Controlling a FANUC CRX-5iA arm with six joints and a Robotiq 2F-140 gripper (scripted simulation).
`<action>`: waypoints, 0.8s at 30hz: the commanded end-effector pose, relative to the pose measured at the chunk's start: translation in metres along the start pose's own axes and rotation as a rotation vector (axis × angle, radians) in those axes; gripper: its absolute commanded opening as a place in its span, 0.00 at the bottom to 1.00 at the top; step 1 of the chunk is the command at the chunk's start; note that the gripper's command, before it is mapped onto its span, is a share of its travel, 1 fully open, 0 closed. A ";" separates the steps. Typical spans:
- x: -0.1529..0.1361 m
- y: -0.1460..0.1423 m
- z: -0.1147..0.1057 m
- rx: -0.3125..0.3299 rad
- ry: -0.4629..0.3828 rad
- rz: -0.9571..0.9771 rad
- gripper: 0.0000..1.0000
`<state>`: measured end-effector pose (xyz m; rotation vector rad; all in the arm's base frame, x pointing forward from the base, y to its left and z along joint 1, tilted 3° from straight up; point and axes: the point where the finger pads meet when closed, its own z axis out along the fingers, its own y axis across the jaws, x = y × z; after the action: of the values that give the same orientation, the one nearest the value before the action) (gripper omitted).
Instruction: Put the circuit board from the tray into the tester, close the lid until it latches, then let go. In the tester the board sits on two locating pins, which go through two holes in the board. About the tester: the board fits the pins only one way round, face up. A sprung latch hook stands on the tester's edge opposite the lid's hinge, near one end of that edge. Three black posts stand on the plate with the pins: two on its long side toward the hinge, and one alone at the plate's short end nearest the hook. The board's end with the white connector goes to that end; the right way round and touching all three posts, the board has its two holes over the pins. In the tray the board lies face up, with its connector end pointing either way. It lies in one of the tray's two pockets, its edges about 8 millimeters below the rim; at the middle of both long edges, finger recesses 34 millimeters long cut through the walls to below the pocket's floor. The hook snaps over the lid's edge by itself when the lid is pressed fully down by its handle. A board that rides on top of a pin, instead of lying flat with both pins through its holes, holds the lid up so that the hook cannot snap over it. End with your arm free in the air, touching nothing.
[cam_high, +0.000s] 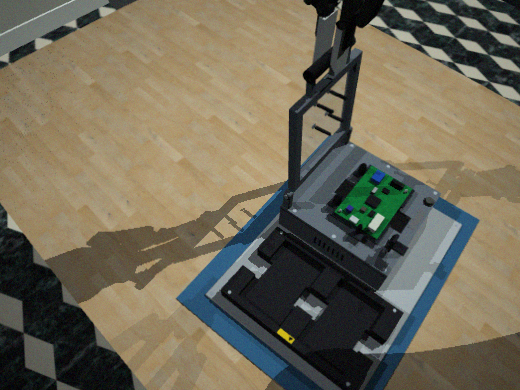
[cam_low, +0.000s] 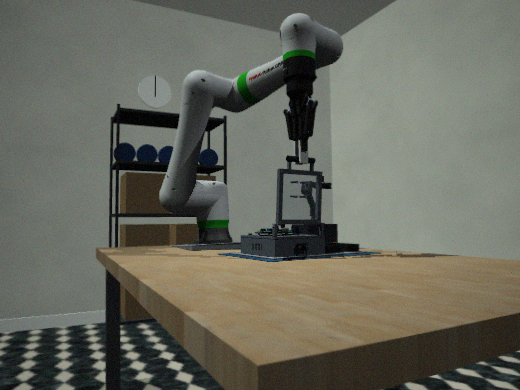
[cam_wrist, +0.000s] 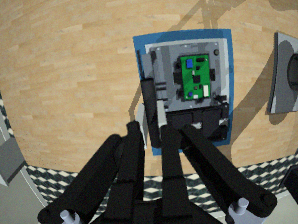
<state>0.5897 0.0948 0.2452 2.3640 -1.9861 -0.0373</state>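
Tool (cam_low: 301, 156) clamps upright lid's handle (cam_high: 320, 69); board (cam_high: 374, 202) lies far below in tester (cam_high: 320, 225).

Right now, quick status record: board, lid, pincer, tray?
board: green circuit board lies on the tester's plate, white connector toward the tray
lid: frame stands upright, open
pincer: shut on the lid's handle at the top of the frame
tray: both pockets without a board
latch hook: too small to tell
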 end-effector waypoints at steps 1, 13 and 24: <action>0.000 0.004 0.000 -0.001 0.000 0.000 0.00; 0.000 0.017 0.000 -0.001 0.000 0.000 0.00; 0.000 0.032 0.000 -0.001 0.000 0.000 0.00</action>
<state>0.5619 0.0900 0.2465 2.3637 -1.9859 -0.0380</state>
